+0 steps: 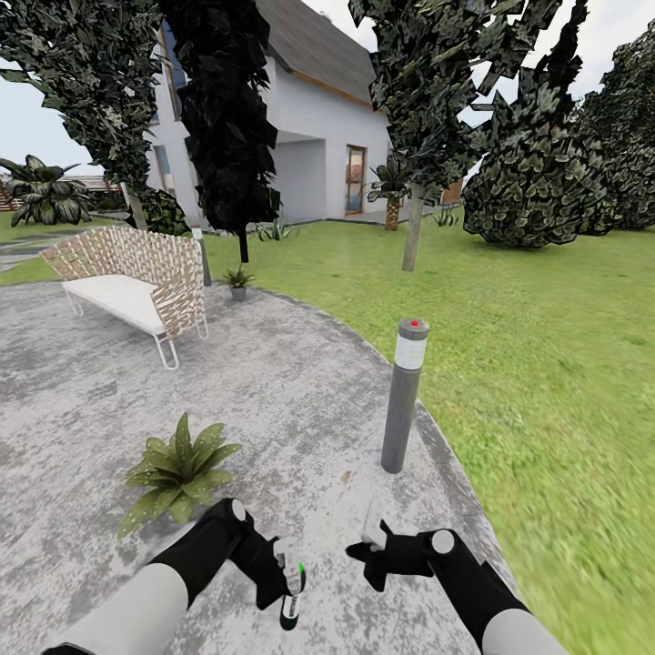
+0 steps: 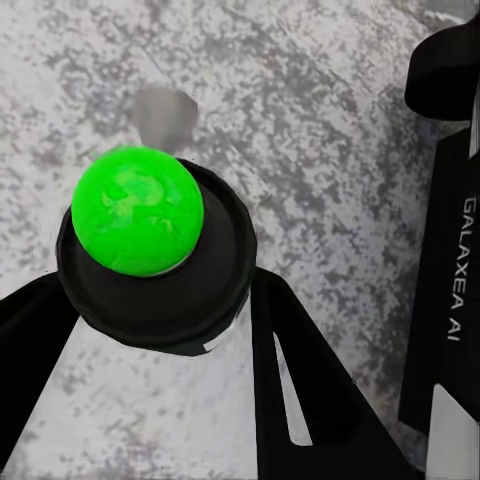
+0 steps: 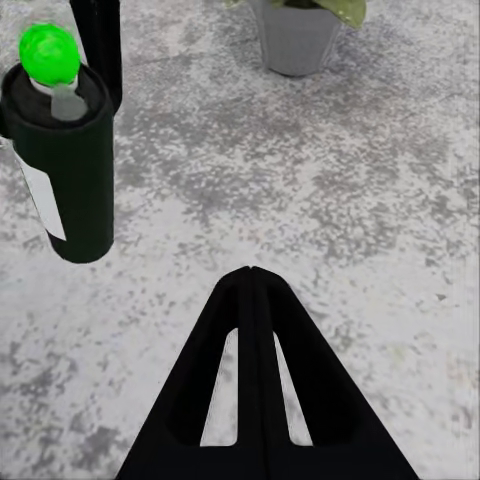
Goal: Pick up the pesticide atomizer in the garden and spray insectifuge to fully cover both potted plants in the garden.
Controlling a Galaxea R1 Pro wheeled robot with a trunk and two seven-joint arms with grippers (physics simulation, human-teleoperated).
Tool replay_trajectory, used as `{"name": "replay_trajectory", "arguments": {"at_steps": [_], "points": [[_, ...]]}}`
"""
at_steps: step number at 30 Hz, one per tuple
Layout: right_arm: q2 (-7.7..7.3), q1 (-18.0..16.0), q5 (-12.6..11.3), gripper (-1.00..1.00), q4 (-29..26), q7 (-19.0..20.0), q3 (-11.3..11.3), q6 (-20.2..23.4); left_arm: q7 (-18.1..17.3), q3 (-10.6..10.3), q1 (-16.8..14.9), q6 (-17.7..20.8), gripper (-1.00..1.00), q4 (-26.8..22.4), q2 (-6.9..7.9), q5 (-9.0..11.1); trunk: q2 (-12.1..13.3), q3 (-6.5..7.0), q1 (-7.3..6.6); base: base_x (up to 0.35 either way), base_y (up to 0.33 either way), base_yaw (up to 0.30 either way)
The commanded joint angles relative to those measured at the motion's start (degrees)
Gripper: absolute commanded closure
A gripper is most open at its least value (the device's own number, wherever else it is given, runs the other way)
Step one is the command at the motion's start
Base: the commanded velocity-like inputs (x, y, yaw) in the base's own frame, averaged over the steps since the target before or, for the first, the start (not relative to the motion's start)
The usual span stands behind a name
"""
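Head view, atomizer: the pesticide atomizer (image 1: 290, 589) sits gripped in the left hand (image 1: 284, 582) low over the patio (image 1: 300, 400); dark bottle, white label, green cap
Handling: probably light, rigid and smooth, so apt to slip; best held round the mid-body, nozzle end left free
Right hand: the right hand (image 1: 375, 551) holds nothing; in its wrist view its fingers (image 3: 250, 330) meet at the tips
Near plant: one potted plant (image 1: 179, 468) stands just ahead to the left
Far plant: the second potted plant (image 1: 238, 281) is well beyond, past the bench (image 1: 136, 287)
Lamp: a bollard lamp (image 1: 404, 396) stands at the patio edge by the lawn (image 1: 528, 346)
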Motion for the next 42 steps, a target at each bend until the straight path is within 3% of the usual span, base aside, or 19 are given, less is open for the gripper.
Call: {"name": "replay_trajectory", "arguments": {"at_steps": [1, 4, 7, 13, 26, 31, 42], "points": [[0.05, 0.0, 0.5, 1.00, -0.1, 0.1, -0.1, -0.4, -0.2, 0.0, 0.0, 0.6, 1.00, -0.1, -0.26, -0.1, 0.0, -0.06, -0.01, 0.000, 0.000, 0.000], [0.57, 0.0, 0.5, 1.00, -0.1, 0.3, -0.1, -0.4, 0.3, 0.0, 0.0, 0.7, 1.00, -0.1, -1.33, -0.2, 0.0, -0.06, -0.01, 0.000, 0.000, 0.000], [1.54, 0.0, 0.5, 1.00, -0.1, 0.3, -0.1, -0.4, 3.6, -0.1, 0.0, 1.1, 1.00, -0.1, -2.52, -0.6, 0.0, -0.06, -0.01, 0.000, 0.000, 0.000], [2.11, 0.0, 0.5, 1.00, 0.0, 0.3, -0.1, -0.4, 6.4, 0.0, -0.1, 1.3, 1.00, -0.1, -3.08, -1.5, 0.0, -0.06, -0.01, 0.000, 0.000, 0.000], [2.37, 0.0, 0.5, 1.00, -0.1, 0.3, -0.1, -0.4, 7.0, 0.0, -0.1, 1.3, 1.00, -0.1, -4.54, -1.5, 0.0, -0.06, -0.01, 0.000, 0.000, 0.000], [2.44, 0.0, 0.5, 1.00, -0.1, 0.3, -0.1, -0.4, 8.8, 0.0, -0.1, 1.4, 1.00, -0.1, -4.70, -1.3, 0.0, -0.06, -0.01, 0.000, 0.000, 0.000], [2.43, 0.0, 0.5, 1.00, -0.1, 0.3, -0.1, -0.4, 9.0, 0.2, -0.1, 1.2, 1.00, 0.0, -5.29, -1.0, 0.0, -0.06, -0.01, 0.000, 0.000, 0.000]]}}
